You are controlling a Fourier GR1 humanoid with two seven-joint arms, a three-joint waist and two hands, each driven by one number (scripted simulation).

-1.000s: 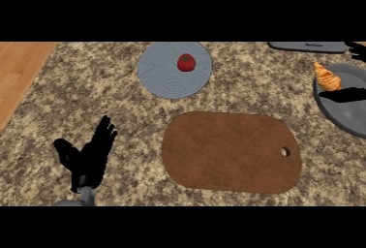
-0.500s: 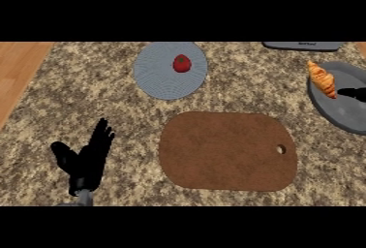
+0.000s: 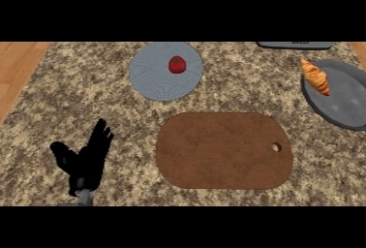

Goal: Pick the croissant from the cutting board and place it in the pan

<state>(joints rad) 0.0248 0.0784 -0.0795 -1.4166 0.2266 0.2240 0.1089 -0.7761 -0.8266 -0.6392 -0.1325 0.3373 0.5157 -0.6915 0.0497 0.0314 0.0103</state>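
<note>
1. The croissant (image 3: 316, 77) is lying in the grey pan (image 3: 344, 106) at the right edge of the frame, on the pan's upper-left part, with its length running from upper left to lower right.
2. The brown cutting board (image 3: 221, 150) is sitting in the lower middle of the frame with nothing on it, its small hole (image 3: 276, 147) showing near the right edge.
3. The left hand (image 3: 87, 160) is resting at the lower left on the speckled counter (image 3: 71, 97), fingers straight and pointing up, thumb spread, holding nothing, well apart from the board.
4. A round grey-blue plate (image 3: 154, 80) is standing at the upper middle, carrying a small red fruit (image 3: 176, 64).
5. A dark flat object (image 3: 295, 44) is peeking in at the upper right.
</note>
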